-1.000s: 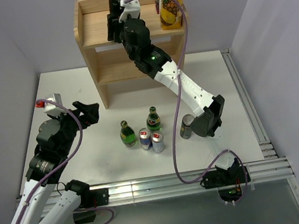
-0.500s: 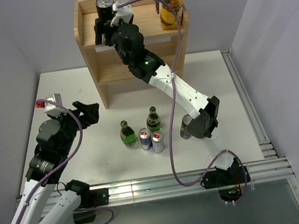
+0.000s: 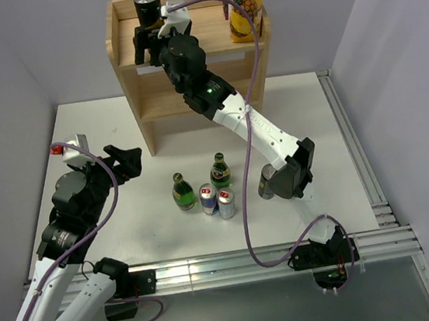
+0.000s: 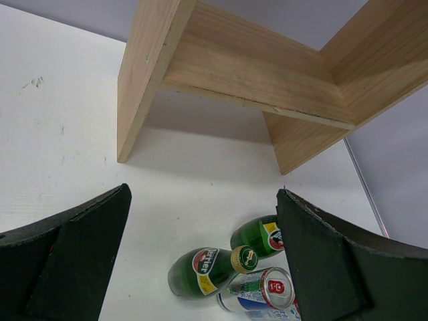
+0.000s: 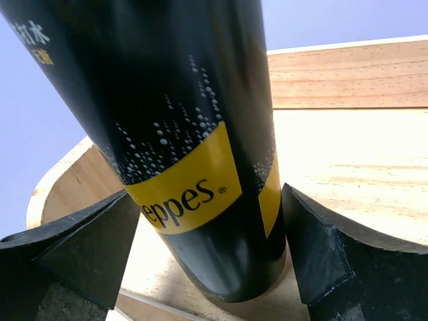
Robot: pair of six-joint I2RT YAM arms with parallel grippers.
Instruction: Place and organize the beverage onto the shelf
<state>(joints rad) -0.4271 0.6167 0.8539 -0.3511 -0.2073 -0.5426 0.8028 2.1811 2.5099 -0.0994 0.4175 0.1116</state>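
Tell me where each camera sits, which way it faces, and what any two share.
Top external: above and behind the bases, looking down on table, shelf and both arms, left pincer and right pincer.
Left wrist: on the left arm, facing forward and down at the shelf's lower part and green bottles; its fingers frame the bottom.
Right wrist: at the top tier, close on the black can between its fingers.
Shared: top and left wrist see the bottles; top and right wrist, the can.

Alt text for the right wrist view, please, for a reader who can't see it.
A tall black can with a yellow band stands between the two black fingers of the right gripper, which are open on both sides. Its base rests on the wooden shelf top, a raised rim behind.
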